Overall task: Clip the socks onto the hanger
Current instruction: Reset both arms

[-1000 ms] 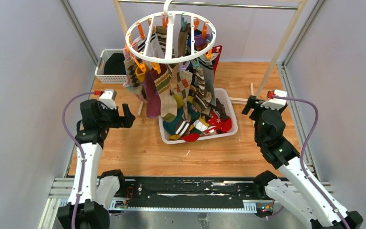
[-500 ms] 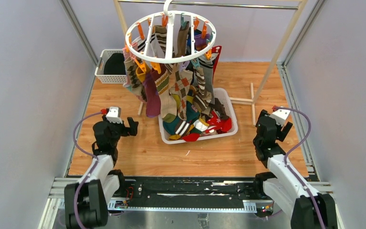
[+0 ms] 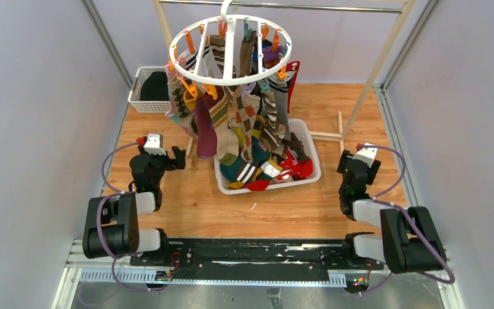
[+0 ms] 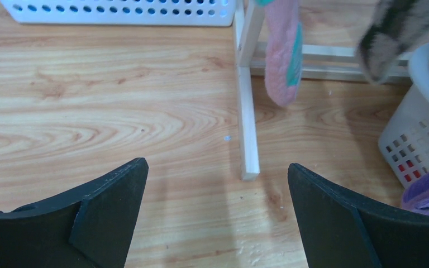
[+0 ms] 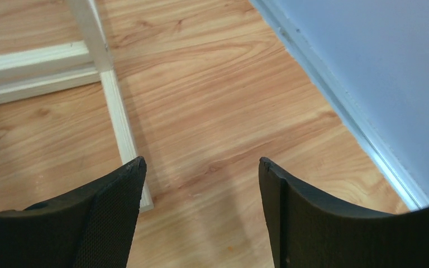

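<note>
The white round hanger (image 3: 230, 50) hangs from the rail at the back centre, with orange and teal clips on its ring. Several socks (image 3: 244, 122) hang clipped from it, brown argyle, striped and purple. More socks (image 3: 267, 168) lie heaped in a white tub (image 3: 313, 156) under it. A pink sock tip (image 4: 282, 56) and a dark striped one (image 4: 394, 33) hang into the left wrist view. My left gripper (image 3: 179, 156) is open and empty, low over the floor left of the tub. My right gripper (image 3: 345, 161) is open and empty, low at the right.
A white slotted basket (image 3: 143, 90) with dark cloth stands at the back left. The rack's wooden feet (image 4: 246, 111) (image 5: 120, 123) lie on the floor in front of each gripper. The enclosure wall and its metal edge (image 5: 341, 100) run close on the right.
Both arms have folded down and drawn back toward their bases. Both grippers now sit low over the floor, still open. The hanger and socks have not moved.
</note>
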Available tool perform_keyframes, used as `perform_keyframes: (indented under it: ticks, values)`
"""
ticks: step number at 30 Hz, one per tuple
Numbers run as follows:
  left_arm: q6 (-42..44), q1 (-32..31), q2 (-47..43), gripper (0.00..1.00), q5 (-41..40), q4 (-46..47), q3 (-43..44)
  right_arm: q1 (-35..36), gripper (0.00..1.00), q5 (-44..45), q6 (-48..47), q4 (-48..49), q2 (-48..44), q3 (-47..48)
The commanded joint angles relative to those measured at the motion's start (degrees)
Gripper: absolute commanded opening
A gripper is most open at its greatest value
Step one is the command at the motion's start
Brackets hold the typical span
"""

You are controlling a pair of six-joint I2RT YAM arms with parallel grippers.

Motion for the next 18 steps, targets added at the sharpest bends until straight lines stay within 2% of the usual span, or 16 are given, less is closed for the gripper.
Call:
perform_keyframes:
  ticks: [1, 2, 3, 4, 5, 6, 8, 9, 11, 14, 16, 18]
  values:
    - [3.35, -2.97, 0.12, 1.0, -3.59, 7.1, -0.5, -0.93, 0.73, -7.57, -6.73, 14.22, 6.43, -1.36]
    - [4.16, -4.22, 0.1, 1.0, -5.13, 7.64, -1.0, -0.77, 0.79, -12.34, -8.06, 14.18, 7.42, -0.77]
    - [5.98, -5.55, 0.13, 1.0, -6.85, 7.17, -1.38, -0.11, 0.81, -14.43, -8.9, 13.23, 8.88, -0.56]
    - [7.89, -6.82, 1.23, 1.0, -7.64, 8.78, -2.13, 0.48, 0.83, -14.36, -10.82, 19.2, 11.8, -1.54]
    - [7.44, -7.22, 3.78, 1.0, -7.45, 15.05, -3.32, 1.33, 0.84, -12.59, -11.91, 26.79, 14.96, -2.44]
    - [7.06, -7.35, 4.76, 1.0, -7.08, 16.88, -3.49, 2.24, 0.86, -10.22, -12.45, 25.92, 15.48, -1.74]
    - [8.27, -7.47, 1.79, 1.0, -8.23, 6.67, -1.11, 2.37, 0.87, -8.44, -10.65, 17.85, 13.28, 0.3]
    - [8.39, -7.77, 1.81, 1.0, -8.95, 6.83, -1.01, 2.23, 0.87, -8.17, -10.06, 15.83, 12.8, 1.0]
    - [7.22, -7.85, 3.81, 1.0, -9.09, 12.88, -2.34, 2.02, 0.88, -8.12, -10.13, 16.54, 13.08, 0.93]
    - [7.84, -7.87, 2.32, 1.0, -9.1, 8.89, -1.69, 2.02, 0.88, -8.18, -10.47, 17.8, 13.42, 0.61]
    - [7.34, -7.87, 3.42, 1.0, -9.18, 11.83, -2.22, 2.02, 0.88, -8.19, -10.47, 17.79, 13.42, 0.55]
    - [7.45, -7.85, 2.98, 1.0, -9.12, 10.61, -1.9, 2.06, 0.89, -8.16, -10.51, 17.87, 13.42, 0.55]
